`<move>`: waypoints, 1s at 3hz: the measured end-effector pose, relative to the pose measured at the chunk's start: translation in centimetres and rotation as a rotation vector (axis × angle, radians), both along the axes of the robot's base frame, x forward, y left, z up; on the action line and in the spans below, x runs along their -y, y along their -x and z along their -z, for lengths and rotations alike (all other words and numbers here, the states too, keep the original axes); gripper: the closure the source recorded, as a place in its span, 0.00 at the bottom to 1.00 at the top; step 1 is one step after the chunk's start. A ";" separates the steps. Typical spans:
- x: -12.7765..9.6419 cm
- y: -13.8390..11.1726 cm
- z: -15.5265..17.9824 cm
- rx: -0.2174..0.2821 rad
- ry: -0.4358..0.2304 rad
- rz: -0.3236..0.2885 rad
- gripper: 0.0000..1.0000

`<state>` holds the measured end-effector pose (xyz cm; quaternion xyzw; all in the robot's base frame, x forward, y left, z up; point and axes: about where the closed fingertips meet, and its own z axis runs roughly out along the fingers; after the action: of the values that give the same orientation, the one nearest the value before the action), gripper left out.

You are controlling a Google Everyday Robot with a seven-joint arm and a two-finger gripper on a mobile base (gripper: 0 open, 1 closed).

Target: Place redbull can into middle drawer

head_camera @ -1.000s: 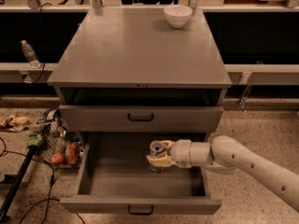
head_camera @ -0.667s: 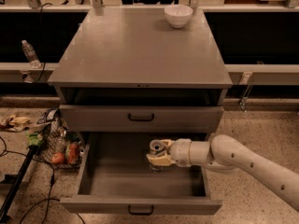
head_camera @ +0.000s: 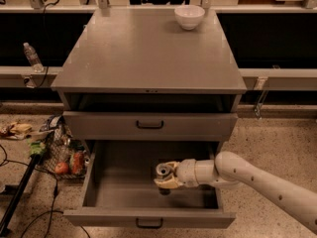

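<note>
My arm [head_camera: 257,181] reaches in from the right, low and nearly level, over the open middle drawer [head_camera: 148,217]. My gripper [head_camera: 165,178] is inside the tray, right of centre, and grasps the redbull can [head_camera: 162,170]. The can stands upright, silver top showing. I cannot tell whether it touches the drawer floor. A white bowl [head_camera: 189,17] sits on the cabinet top [head_camera: 143,53], at the back.

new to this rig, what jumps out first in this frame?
The white arm reaching in from the right, its gripper closed on the redbull can within the pulled-out middle drawer, low in the frame. Next, the white bowl at the back right of the cabinet top, and the clutter of food items on the floor left of the cabinet.
</note>
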<state>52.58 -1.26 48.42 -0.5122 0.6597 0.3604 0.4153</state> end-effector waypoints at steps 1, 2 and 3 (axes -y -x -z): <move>-0.6 -0.3 3.2 0.057 0.046 -0.016 0.99; -1.0 -0.6 5.2 0.126 0.065 0.035 0.78; -0.9 -1.1 6.9 0.171 0.084 0.073 0.48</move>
<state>53.64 -0.34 41.50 -0.5335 0.6546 0.2719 0.4614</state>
